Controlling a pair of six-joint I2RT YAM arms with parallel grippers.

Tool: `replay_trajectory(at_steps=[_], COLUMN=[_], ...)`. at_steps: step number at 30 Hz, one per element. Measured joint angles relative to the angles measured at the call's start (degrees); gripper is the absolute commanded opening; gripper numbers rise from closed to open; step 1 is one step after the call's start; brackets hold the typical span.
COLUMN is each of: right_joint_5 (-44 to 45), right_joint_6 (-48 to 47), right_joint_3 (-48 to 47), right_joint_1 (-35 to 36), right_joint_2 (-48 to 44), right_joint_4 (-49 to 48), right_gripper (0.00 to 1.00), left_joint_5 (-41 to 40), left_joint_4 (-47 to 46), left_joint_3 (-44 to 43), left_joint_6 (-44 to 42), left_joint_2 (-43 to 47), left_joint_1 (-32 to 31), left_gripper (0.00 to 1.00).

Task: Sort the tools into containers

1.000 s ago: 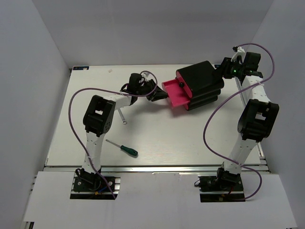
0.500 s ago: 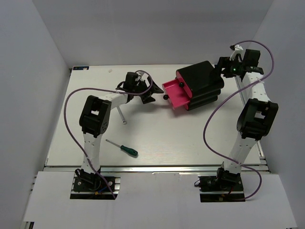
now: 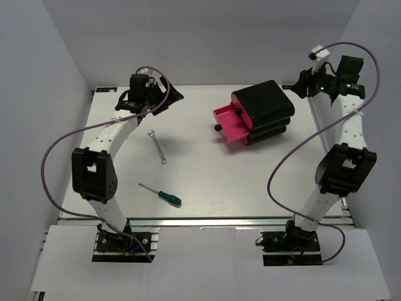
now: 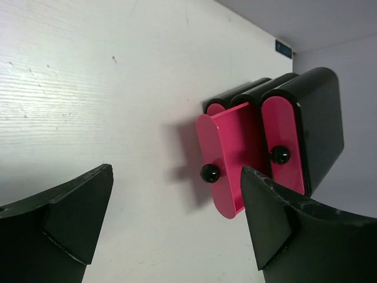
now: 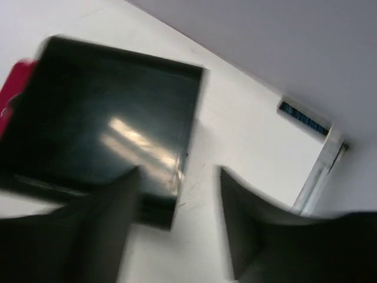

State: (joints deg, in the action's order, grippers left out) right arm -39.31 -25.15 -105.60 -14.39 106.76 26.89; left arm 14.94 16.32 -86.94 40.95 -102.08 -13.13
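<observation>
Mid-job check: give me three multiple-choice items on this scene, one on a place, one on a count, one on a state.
1. Where is the wrench?
A in the open drawer
B on the table, left of the cabinet
C in the left jaws

2. How many drawers are pulled out?
A none
B three
C one

3. The left jaws are:
A open, empty
B shut on the wrench
C shut, empty

Answers:
1 B, it lies on bare table.
2 C, only one pink drawer sticks out.
3 A, the left wrist view shows a wide gap with nothing in it.
</observation>
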Motion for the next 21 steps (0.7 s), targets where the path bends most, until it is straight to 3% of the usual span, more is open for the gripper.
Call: replay_trajectory(at_steps=[3,5,7,9,11,12,21], right_joint_5=[-3.7,-4.8,-5.1,-4.3,-2.2,-1.0,12.4], right_joint_6=[-11.0,-15.6,-16.3,-14.9,-12.3,-10.9,1.0], right_joint_3=[2.3,7.4,14.1,22.3,27.6,28.8,27.0], right_joint_1=[7.8,18.9,32.6,46.2,55.0,57.7,71.9], right_joint_2=[-7.6,-13.5,-18.1,-21.2,-21.2,-20.3,-4.5], right_joint_4=[4.7,6.2,5.2,3.0,2.3,2.0,-1.6], right_gripper=[0.17,0.16,0.26,0.44,0.52,0.58,0.69], left_joint_5=[-1.0,-2.3,-4.5,-7.7,-11.2,-13.0,-27.8], left_joint_4=[1.3,2.6,5.3,7.7,10.6,11.7,20.7], left_joint_3=[2.8,6.1,9.6,12.7,14.8,15.6,18.3], left_joint_6=[-1.0,-1.3,-1.6,-1.8,-2.0,-2.1,-2.5], left_joint_2=[4.6,7.7,10.9,14.4,18.5,20.9,42.1], left_joint_1=[1.1,2.4,3.7,4.7,5.0,4.9,4.8], left_gripper=[0.98,0.98,0.96,0.96,0.96,0.96,0.96])
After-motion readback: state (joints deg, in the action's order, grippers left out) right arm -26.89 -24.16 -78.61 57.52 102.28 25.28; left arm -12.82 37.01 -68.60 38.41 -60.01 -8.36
